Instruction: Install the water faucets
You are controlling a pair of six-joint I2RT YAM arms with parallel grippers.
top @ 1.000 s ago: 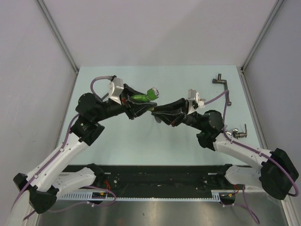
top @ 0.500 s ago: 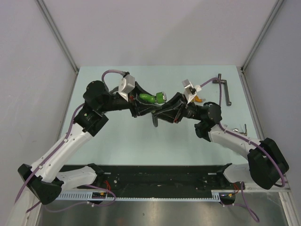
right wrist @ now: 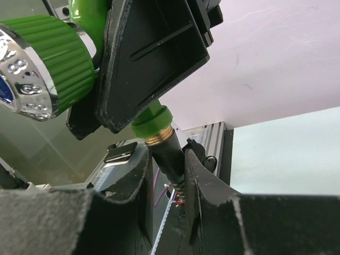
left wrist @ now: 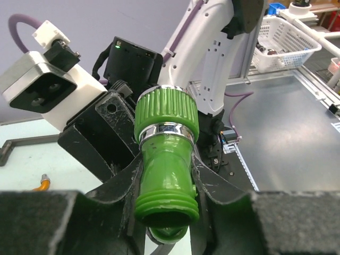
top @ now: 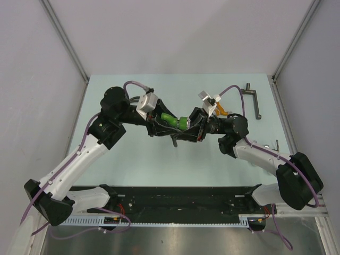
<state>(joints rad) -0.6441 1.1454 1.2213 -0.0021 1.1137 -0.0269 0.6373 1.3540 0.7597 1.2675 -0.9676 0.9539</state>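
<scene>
Where the two arms meet above mid-table, you will find the green faucet (top: 172, 120) clamped in the left gripper (left wrist: 166, 183). Both fingers press on its body below the silver ring, and its ribbed cap points toward the right arm. Your right gripper (right wrist: 169, 178) is closed on the black hose (right wrist: 171, 169) just below the brass collar; the hose's green tip runs up behind a left finger. The orange faucet (left wrist: 42, 183) lies on the table (top: 133, 159), partly hidden by the right wrist.

bare table (top: 159, 159) near, dark bar (top: 257, 106) far-right
</scene>
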